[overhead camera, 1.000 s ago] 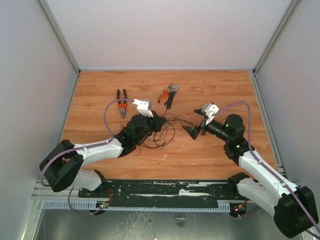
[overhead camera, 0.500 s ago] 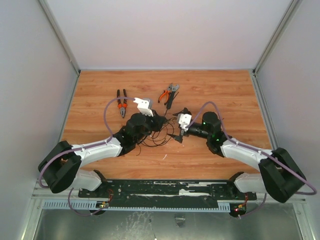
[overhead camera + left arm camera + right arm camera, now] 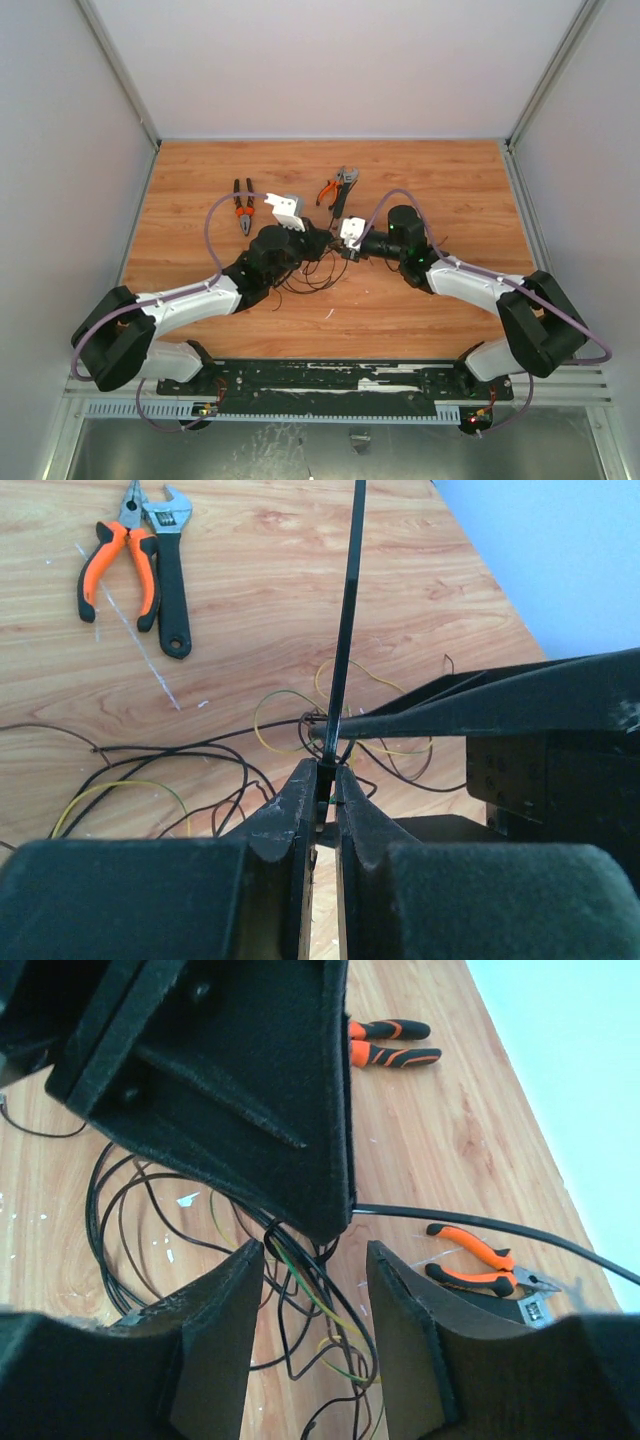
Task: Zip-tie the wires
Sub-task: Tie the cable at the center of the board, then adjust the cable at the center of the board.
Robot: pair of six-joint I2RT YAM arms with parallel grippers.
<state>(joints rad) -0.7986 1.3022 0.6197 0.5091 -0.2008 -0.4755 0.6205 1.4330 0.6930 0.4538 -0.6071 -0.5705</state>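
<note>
Black plastic zip tie (image 3: 347, 600) is pinched in the closed left gripper (image 3: 322, 780), its long axis running to 12 o'clock in the left wrist view, above the wires (image 3: 318, 272) (loose loops). The right gripper (image 3: 315, 1248), jaws part-open and empty, closes in from 3 o'clock.

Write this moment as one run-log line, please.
left fingers: shut on zip tie | right fingers: open, at left fingers' tip, over wires | zip tie: straight, far end free
</note>
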